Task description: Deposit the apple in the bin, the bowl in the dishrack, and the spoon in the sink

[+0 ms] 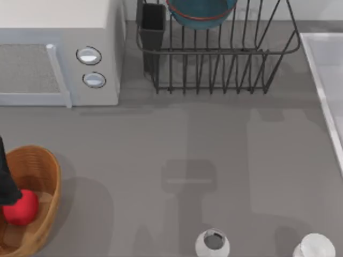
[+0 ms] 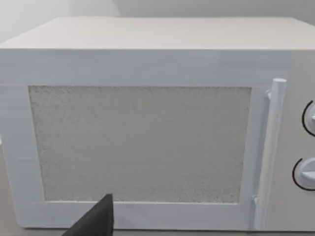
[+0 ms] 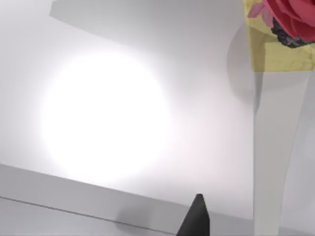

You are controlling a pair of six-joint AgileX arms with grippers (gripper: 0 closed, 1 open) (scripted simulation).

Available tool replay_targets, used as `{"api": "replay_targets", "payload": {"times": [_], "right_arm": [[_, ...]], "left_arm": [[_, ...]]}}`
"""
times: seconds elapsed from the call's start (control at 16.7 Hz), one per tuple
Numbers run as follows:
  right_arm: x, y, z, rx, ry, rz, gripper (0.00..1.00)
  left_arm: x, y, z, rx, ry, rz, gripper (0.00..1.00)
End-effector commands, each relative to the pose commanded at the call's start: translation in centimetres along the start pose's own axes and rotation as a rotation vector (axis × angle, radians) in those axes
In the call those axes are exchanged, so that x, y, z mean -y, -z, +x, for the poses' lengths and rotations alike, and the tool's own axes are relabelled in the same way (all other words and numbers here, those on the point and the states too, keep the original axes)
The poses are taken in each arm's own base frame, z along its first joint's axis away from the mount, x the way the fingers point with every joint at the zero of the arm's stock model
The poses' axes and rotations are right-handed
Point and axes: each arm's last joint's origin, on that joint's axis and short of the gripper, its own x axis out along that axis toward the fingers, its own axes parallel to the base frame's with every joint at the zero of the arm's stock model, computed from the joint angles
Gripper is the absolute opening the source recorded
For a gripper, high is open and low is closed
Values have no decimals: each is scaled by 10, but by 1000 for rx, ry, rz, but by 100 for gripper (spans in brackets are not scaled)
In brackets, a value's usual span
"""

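Observation:
The red apple (image 1: 21, 209) lies inside the wicker bin (image 1: 45, 176) at the table's front left. My left arm (image 1: 6, 179) hangs dark over the bin's left part, just above the apple. In the left wrist view a dark tip of the left gripper (image 2: 96, 222) points at the microwave door. The blue bowl (image 1: 201, 13) rests in the dishrack (image 1: 214, 69) at the back, beside its black utensil cup (image 1: 153, 27). The sink (image 1: 320, 80) runs along the right edge. A dark tip of the right gripper (image 3: 196, 219) hangs over a pale white surface. The spoon is out of view.
A white microwave (image 1: 59, 53) with two round knobs fills the back left. Two small white cups (image 1: 212, 243) (image 1: 314, 247) stand at the front edge. The right wrist view has a yellow block with a red flower (image 3: 283, 34).

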Motion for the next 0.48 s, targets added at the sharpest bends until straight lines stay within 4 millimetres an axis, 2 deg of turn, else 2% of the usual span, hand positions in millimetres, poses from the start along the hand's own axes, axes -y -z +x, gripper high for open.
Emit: {"api": "replay_targets", "payload": {"times": [0.12,0.36,0.48], "right_arm": [[2,-1,6,-1,7,-4,0],[0,-2,38,12,-27,-1,0],[0,-3,44,5,-13,-2,0]], "left_arm": [[0,0,0,0,0,0,100],[0,0,0,0,0,0,100],[0,0,0,0,0,0,100]]}}
